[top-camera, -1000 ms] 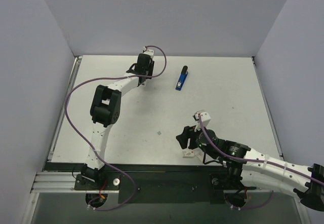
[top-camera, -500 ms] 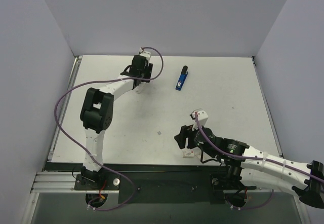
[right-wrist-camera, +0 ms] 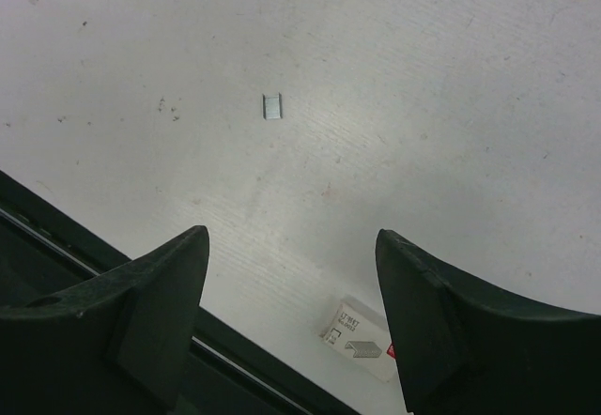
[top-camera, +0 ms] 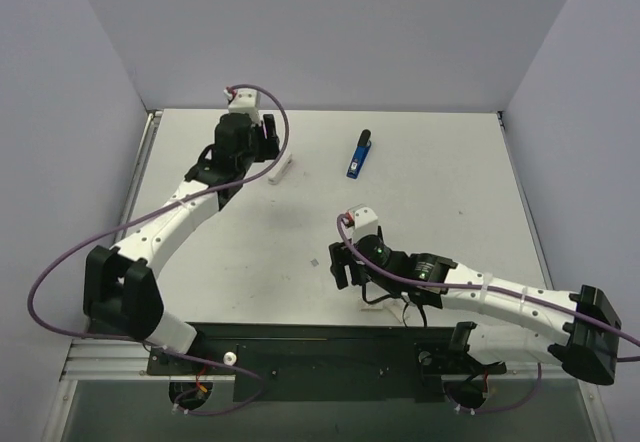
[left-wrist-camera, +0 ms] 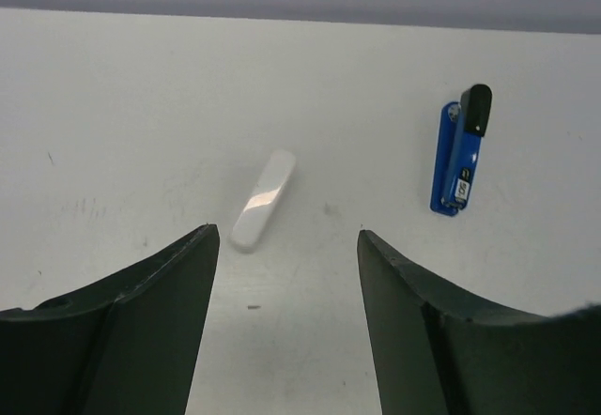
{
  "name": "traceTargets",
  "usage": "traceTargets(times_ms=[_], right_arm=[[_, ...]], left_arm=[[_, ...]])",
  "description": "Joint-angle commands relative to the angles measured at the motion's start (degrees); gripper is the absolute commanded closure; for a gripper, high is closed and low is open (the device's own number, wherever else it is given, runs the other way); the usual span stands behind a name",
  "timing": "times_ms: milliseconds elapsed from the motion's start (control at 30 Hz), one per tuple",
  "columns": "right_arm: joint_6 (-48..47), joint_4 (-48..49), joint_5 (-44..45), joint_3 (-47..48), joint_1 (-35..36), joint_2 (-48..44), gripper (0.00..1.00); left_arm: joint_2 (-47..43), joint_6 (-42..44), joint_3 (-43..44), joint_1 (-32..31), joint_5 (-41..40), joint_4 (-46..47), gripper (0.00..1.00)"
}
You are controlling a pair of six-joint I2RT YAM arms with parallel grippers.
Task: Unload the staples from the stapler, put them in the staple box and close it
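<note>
- The left pincer (left-wrist-camera: 286,241) hovers over the far-left part of the tabletop (top-camera: 450,162). Its two dark fingers (left-wrist-camera: 160,293) are spread wide apart and hold nothing
- The white stapler (left-wrist-camera: 263,199) lies flat on the tabletop just beyond that open gap, apart from both fingers. Its long axis slants from near-left to far-right, and in the top view it sits just right of the left arm's wrist
- The staples (right-wrist-camera: 272,106) show as one tiny pale silvery strip lying loose on the tabletop. It is toward the near edge at about mid-width, well apart from both staplers
- The right pincer (right-wrist-camera: 291,241) hangs low over the near part of the tabletop, just right of the staples. Its fingers are parted and empty, and the strip lies out ahead of the gap, touching neither finger
- The blue stapler (left-wrist-camera: 460,157), with its black end pointing far, lies flat in the far middle. It is to the right of the white stapler and well apart from it
- A small white box (right-wrist-camera: 362,337) with printed staples and a red corner patch lies by the near edge, close beside the right pincer
</note>
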Motion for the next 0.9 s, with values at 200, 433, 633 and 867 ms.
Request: traceTargets(times_ms=[200, 433, 633, 867], right_arm=[[-3.56, -2.03, -2.83, 7.53, -6.31, 8.70, 0.33], [0.31, -1.40, -0.73, 15.00, -17.37, 15.90, 0.33], [6.37, -0.08, 1.56, 25.53, -25.64, 25.83, 0.32], [9.01, 0.44, -0.63, 38.02, -33.02, 39.53, 0.32]], left_arm=[[-28.36, -13.54, -30.55, -8.00, 4.59, 4.19, 0.29], [-38.22, -18.21, -43.59, -16.87, 1.96, 7.89, 0.29], [-37.97, -19.36, -49.83, -18.29, 1.87, 12.20, 0.29], [-36.91, -19.45, -52.03, -18.46, 3.72, 15.80, 0.29]])
